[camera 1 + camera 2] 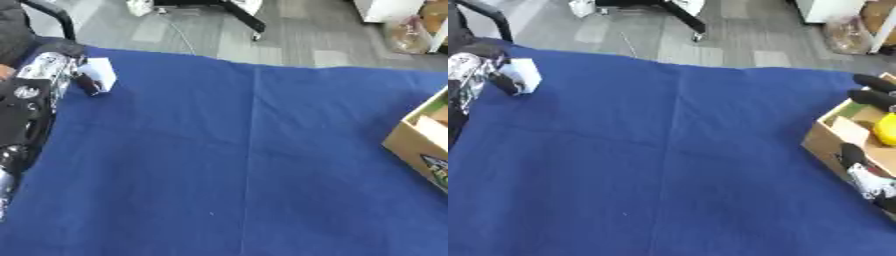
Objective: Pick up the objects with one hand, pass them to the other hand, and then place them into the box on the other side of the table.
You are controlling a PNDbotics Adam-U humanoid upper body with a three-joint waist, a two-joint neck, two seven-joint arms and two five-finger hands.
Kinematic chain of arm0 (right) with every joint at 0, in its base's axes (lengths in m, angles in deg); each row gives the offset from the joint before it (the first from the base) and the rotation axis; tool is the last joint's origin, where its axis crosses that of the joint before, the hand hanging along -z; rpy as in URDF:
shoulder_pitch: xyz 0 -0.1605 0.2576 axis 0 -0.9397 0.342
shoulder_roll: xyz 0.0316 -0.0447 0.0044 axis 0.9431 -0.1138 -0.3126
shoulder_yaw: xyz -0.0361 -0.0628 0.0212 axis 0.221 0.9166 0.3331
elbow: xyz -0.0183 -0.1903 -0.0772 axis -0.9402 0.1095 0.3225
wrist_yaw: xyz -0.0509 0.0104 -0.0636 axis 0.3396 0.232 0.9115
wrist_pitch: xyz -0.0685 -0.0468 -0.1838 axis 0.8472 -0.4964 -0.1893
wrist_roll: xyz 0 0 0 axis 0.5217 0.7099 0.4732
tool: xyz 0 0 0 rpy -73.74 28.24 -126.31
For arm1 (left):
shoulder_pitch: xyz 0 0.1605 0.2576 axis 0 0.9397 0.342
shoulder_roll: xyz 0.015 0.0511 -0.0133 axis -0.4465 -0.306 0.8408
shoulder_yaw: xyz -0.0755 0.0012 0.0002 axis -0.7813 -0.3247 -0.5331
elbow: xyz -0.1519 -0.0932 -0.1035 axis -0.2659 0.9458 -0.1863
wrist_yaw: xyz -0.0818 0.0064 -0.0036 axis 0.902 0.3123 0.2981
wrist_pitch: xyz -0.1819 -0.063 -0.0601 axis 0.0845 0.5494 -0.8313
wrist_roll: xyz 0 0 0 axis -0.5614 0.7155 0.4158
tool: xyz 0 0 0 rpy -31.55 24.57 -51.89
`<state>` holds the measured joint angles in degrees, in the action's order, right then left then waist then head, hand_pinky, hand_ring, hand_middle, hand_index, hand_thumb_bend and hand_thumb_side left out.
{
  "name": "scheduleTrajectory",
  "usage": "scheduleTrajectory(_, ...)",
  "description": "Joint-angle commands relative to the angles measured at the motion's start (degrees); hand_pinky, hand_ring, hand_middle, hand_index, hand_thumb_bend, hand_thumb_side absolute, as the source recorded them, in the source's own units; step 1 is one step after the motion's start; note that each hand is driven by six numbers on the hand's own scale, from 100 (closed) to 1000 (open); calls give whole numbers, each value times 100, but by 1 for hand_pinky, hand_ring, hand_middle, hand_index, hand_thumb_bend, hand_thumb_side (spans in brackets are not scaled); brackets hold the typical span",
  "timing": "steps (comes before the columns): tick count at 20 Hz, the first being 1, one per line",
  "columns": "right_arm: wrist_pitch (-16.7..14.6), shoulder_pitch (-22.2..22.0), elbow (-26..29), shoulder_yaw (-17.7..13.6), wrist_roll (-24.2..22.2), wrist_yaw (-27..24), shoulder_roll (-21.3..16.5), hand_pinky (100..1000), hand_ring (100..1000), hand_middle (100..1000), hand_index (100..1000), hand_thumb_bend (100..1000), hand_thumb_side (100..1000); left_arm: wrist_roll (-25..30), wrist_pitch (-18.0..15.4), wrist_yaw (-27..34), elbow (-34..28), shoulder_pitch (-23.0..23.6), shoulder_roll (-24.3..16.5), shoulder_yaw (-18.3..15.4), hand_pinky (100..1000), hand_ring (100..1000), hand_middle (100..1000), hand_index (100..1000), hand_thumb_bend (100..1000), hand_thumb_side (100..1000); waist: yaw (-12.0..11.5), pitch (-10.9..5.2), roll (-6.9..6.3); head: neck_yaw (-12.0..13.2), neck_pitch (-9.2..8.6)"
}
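At the table's far left edge, my left hand (80, 80) is curled on a small white block (98, 73), with a dark fingertip across its front. The silver and black left arm runs down the left border. The cardboard box (826, 142) stands at the right edge of the blue cloth. A yellow object (885, 128) shows inside the box's opening. My right hand (873, 98) reaches in from the right and sits over the box around the yellow object; most of it is cut off by the picture's edge. In the left eye view the right hand does not show.
A blue cloth (245, 160) covers the table, with a crease down its middle. Beyond the far edge are a grey floor, a black chair base (249, 20) and a chair arm (52, 15) at top left. White furniture and a bag (846, 35) stand at top right.
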<state>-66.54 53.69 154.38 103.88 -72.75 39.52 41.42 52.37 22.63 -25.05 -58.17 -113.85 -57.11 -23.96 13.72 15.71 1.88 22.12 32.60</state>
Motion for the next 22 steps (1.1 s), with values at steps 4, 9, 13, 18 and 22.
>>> scheduleTrajectory(4,-4,73,19,-39,7,-29,-59,1000,928,1000,931,100,349,-1341,24,161,-3,-7,-50,-59,454,376,351,421,100,387,-17,-36,41,14,-66)
scheduleTrajectory(9,-4,47,-7,-41,7,-17,-69,1000,927,1000,935,100,346,-1793,-69,678,-139,77,-87,-60,457,370,339,403,100,338,-60,-107,26,50,2)
scheduleTrajectory(13,-7,42,-5,-32,1,-13,-102,1000,927,1000,938,100,335,-2046,-240,1449,-496,248,-171,-19,458,363,329,385,100,292,-120,-192,8,57,78)
scheduleTrajectory(18,-25,62,43,14,-32,-6,-122,1000,925,1000,941,100,312,-2443,-508,3002,-1181,584,-238,81,463,351,318,362,100,183,-202,-326,-18,20,203)
scheduleTrajectory(22,-34,81,138,35,-40,6,-136,1000,924,1000,944,100,281,-2757,-765,4420,-1827,896,-207,252,464,346,313,352,100,112,-256,-446,-21,-27,280)
